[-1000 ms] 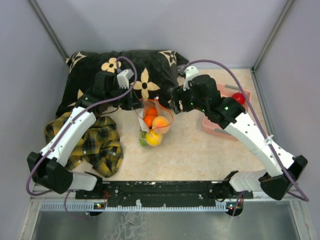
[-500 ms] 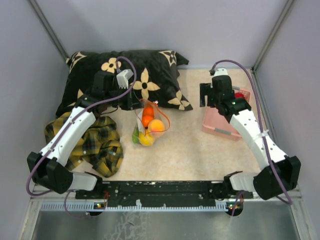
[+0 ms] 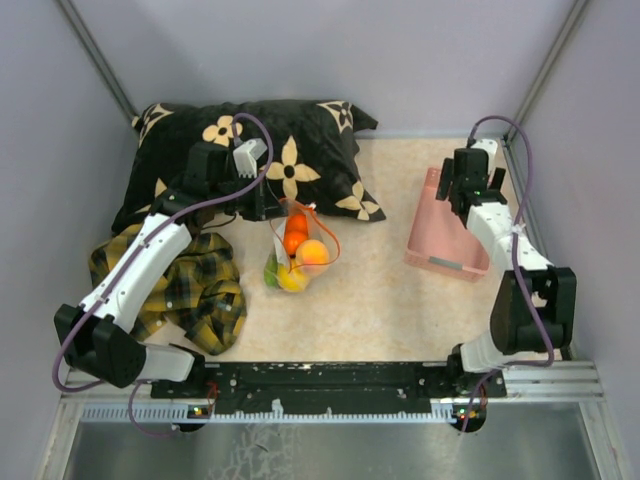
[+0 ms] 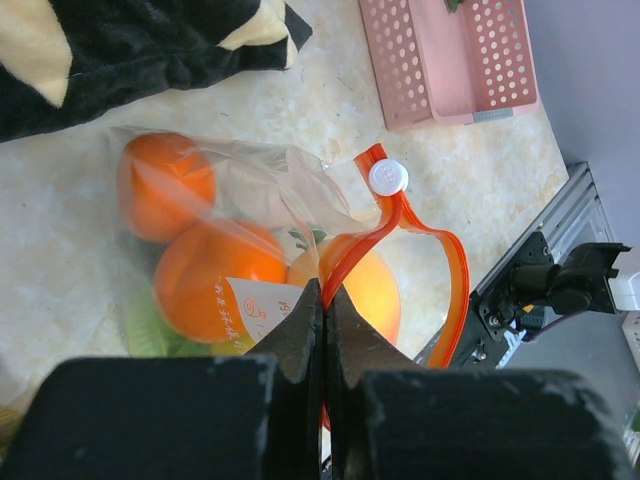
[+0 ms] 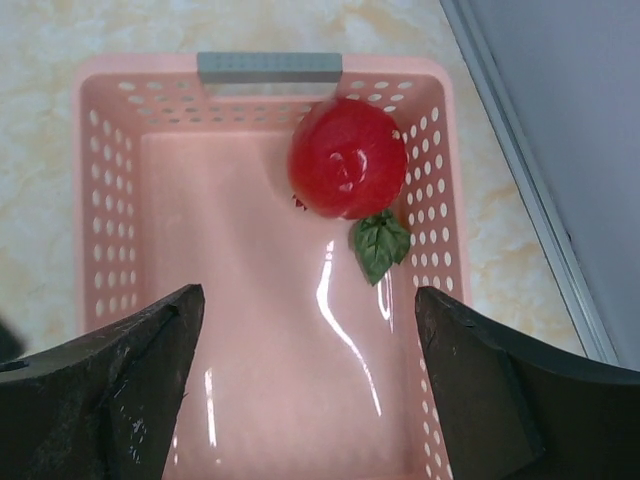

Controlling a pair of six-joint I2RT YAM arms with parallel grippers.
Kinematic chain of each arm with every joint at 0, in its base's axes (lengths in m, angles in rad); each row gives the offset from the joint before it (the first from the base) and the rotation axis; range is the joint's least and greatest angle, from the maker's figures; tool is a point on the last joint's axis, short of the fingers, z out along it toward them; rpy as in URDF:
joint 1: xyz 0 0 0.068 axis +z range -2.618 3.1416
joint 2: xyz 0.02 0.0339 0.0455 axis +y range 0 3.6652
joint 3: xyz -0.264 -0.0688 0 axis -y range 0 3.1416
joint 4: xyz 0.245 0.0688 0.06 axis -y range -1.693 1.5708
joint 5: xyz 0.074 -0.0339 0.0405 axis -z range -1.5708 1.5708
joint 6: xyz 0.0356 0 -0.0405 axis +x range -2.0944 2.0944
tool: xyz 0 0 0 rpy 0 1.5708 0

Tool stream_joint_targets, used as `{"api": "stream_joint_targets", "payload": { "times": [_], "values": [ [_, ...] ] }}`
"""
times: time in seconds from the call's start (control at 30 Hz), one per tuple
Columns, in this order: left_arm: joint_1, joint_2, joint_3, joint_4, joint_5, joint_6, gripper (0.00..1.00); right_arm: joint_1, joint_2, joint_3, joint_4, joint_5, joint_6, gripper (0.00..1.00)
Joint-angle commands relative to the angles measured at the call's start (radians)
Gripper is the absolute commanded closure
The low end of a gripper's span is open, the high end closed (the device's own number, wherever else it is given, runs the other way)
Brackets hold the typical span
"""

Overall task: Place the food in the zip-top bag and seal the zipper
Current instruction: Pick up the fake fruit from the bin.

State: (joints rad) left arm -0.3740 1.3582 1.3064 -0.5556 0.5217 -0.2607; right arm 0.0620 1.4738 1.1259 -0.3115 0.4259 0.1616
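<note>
**Zip-top bag [image 3: 298,248] part-filled, apple [image 5: 347,157] waiting in the basket**

We hold the zip-top bag near the middle of the counter [image 3: 380,290], a little toward the far edge. Our left tool [image 4: 322,298] is clamped on the zipper [image 4: 400,225], the red-orange strip at the bag's mouth, which loops open. Inside we see two oranges [image 4: 165,185], a lemon [image 3: 292,281] and a green piece [image 4: 148,325]. The film is thin, crinkly and limp, so we judge that it keeps no shape of its own. The zipper is the one stiffer part and the right place to hold. A pull on the film itself would likely stretch it or tip the load out.

The apple lies in the pink basket [image 3: 440,235] by the right edge, toward the far right corner. It sits close to the basket's wall, with a green leaf [image 5: 380,248] just beside it. Our right tool [image 5: 310,300] hangs above the basket with fingers spread wide, holding nothing. We judge the apple light, hard and glossy, so apt to roll or squirt out. We would close across its widest part, clear of the leaf and the wall.
</note>
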Motion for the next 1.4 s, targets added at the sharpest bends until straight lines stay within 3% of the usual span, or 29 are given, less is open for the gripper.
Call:
{"api": "stream_joint_targets", "payload": {
  "times": [0.0,0.23,0.7,1.17,1.37],
  "values": [
    [0.009,-0.012,-0.003,0.042,0.029,0.009,1.0,-0.034,0.062,0.01,0.147,0.058,0.03,0.13],
    [0.008,-0.004,-0.003,0.042,0.032,0.01,1.0,-0.082,0.156,0.011,0.242,0.067,0.041,0.13],
    [0.007,0.007,-0.004,0.043,0.038,0.01,1.0,-0.178,0.36,0.112,0.256,-0.033,0.198,0.12],
    [0.009,0.018,-0.006,0.042,0.042,0.01,1.0,-0.215,0.433,0.114,0.366,-0.157,0.252,0.11],
    [0.009,0.018,-0.006,0.042,0.043,0.008,1.0,-0.215,0.447,0.111,0.379,-0.185,0.21,0.2]
  ]
}}
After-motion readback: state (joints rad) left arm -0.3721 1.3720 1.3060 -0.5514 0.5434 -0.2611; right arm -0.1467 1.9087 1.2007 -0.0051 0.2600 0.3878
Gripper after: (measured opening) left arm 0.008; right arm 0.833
